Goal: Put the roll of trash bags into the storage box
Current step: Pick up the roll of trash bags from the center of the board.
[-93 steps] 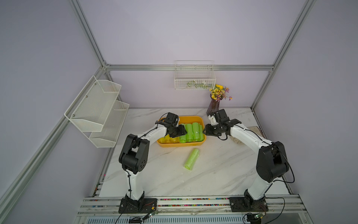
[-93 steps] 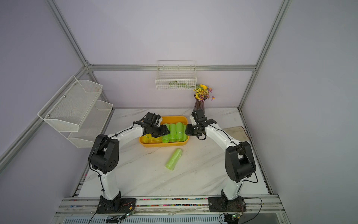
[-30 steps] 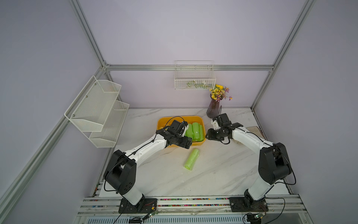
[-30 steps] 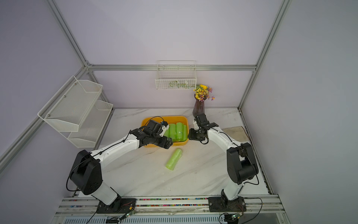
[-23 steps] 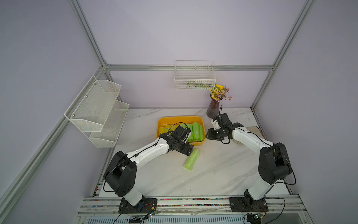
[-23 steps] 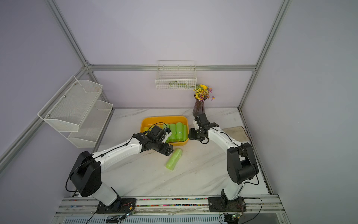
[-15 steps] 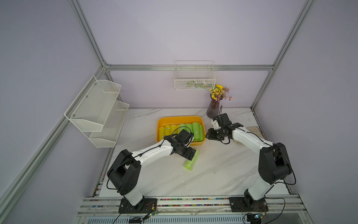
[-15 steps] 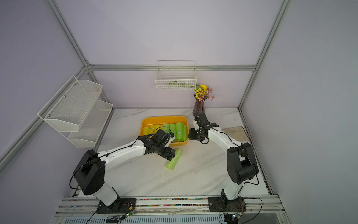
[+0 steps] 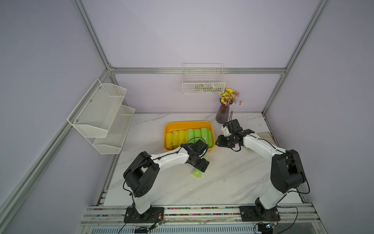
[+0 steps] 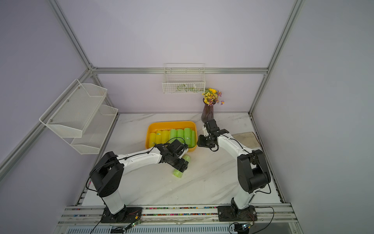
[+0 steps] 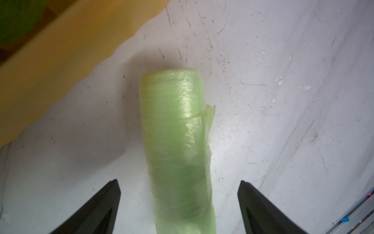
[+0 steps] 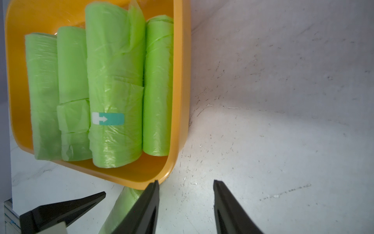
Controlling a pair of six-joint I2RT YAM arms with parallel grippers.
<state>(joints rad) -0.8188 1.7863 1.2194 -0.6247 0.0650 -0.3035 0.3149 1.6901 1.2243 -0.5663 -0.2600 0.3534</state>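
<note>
Table [image 9: 232, 182] first: marbled white top, mostly bare, with all the work in one patch near the middle. Left arm [image 9: 170, 159] reaches low across it from its base, laid out almost flat. My guess is that this gets the wrist over the one loose item. Right arm [image 9: 261, 144] bends in from the other side and ends just beside the box's near right corner. It reads to me as parked clear of the lane, or on hand to steady the tub; can't say which.

Box [image 9: 188, 122]: orange, shallow, set toward the back wall. Rolls [image 9: 190, 136] lie in it side by side, yellow at one end and green at the other, all parallel, likely packed that way to use the width. The row looks full across, and a bare strip shows along the far wall.

Roll [image 9: 196, 173], the green one that matters, is not in the box. It lies flat on the table just in front of the near rim, one end toward it.

Left gripper [image 11: 179, 182] hangs right over it, jaws wide, a finger [image 11: 97, 206] on each side of the roll's body, neither touching in the wrist view. The jaws are set across the roll's axis, which suits a squeeze on soft wrap. No grip yet, as I judge it.

Right gripper [image 12: 185, 182]: jaws at a narrow gap, with only table between them.
</note>
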